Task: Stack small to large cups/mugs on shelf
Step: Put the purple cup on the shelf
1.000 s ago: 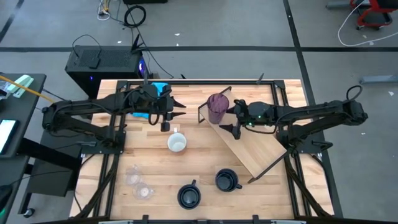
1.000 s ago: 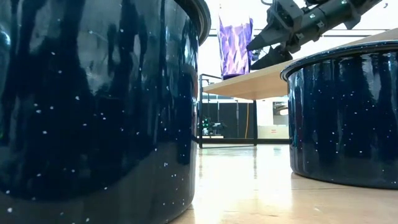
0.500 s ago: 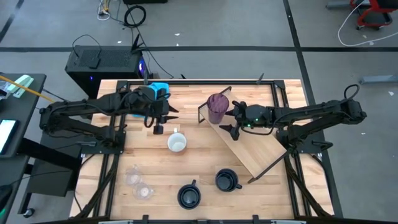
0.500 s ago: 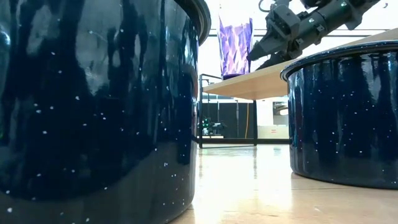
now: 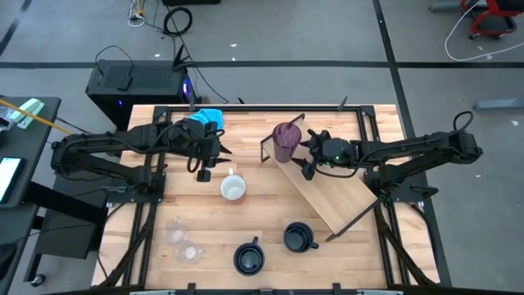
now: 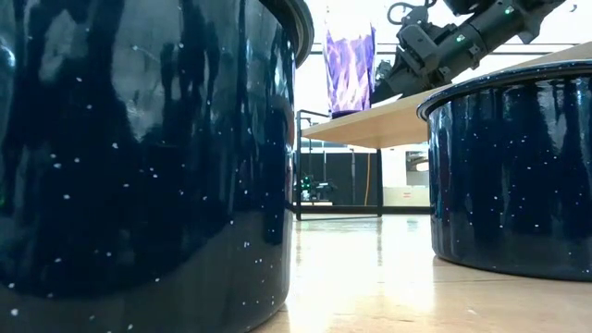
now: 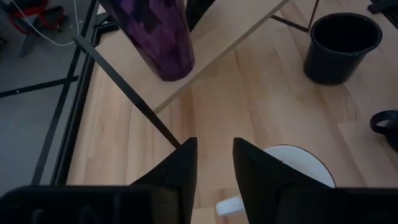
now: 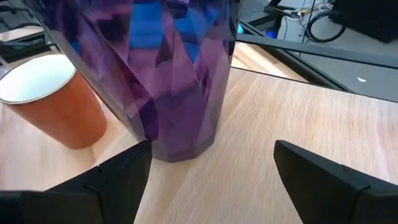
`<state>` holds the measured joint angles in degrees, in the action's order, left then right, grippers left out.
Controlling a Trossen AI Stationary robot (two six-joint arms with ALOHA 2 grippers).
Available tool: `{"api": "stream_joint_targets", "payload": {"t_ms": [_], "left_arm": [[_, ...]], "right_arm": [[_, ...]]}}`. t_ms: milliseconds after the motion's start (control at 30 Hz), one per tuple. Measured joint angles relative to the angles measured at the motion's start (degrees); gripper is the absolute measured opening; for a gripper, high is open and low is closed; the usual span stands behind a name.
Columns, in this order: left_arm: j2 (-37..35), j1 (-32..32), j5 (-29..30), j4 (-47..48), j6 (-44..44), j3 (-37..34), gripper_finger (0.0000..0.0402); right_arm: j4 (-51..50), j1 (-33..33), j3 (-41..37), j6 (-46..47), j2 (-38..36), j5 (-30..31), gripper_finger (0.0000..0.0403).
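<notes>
Dark fingers of the right gripper (image 5: 306, 157) are spread wide, and have been brought closer to the purple tumbler (image 5: 286, 142) at its three o'clock on the shelf (image 5: 327, 197); a grasp seems imminent. The left gripper (image 5: 205, 161), fingers narrowly parted and empty, has shifted above the white mug (image 5: 232, 188). No writing is legible

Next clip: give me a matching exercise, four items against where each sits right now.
Things:
1. purple tumbler
2. white mug
3. two clear glasses
4. right pincer

Places:
A. on the tabletop, beside the left pincer
B. near front-left table corner
C. over the shelf, open beside the tumbler
D. standing on the shelf's end

Pairs: 1-D, 2-A, 3-B, 4-C
</notes>
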<state>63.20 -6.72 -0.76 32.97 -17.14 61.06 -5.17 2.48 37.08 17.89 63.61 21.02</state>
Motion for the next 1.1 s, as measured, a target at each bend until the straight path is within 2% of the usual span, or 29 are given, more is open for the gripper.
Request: {"api": "stream_joint_targets", "payload": {"t_ms": [1100], "left_arm": [[0.0,0.2,0.0,-0.8,1.2,0.0,0.0107]], "right_arm": [[6.3,0.0,0.0,0.6,2.1,4.0,0.0342]]}}
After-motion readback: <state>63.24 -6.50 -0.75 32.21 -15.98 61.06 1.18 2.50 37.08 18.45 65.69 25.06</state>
